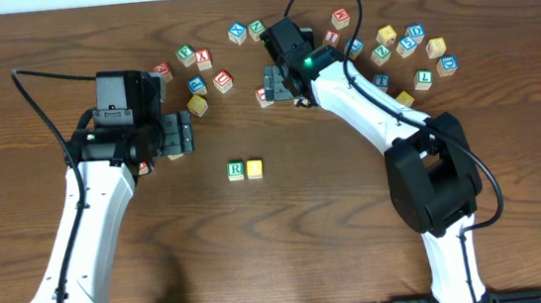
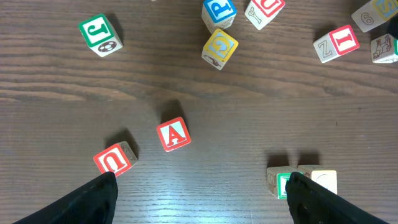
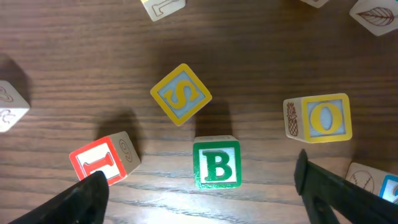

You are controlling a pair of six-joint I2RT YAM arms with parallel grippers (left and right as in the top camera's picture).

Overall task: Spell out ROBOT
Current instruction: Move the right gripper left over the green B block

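Note:
A green R cube (image 1: 235,170) and a yellow-topped cube (image 1: 254,168) sit side by side mid-table. In the left wrist view the R cube (image 2: 281,182) is partly behind my right finger, with the pale cube (image 2: 324,180) next to it. My left gripper (image 1: 186,135) (image 2: 202,194) is open over bare wood. My right gripper (image 1: 272,84) (image 3: 199,190) is open low over the table. The green B cube (image 3: 216,162) lies between and just ahead of its fingertips. A yellow O cube (image 3: 317,117) lies to the right and a yellow S cube (image 3: 180,93) beyond.
A red I cube (image 3: 104,158) lies below the right gripper's left finger. Red A (image 2: 173,134) and red U (image 2: 115,158) cubes lie ahead of the left gripper, with a green J (image 2: 99,32) farther off. Several loose cubes (image 1: 409,44) are scattered along the back.

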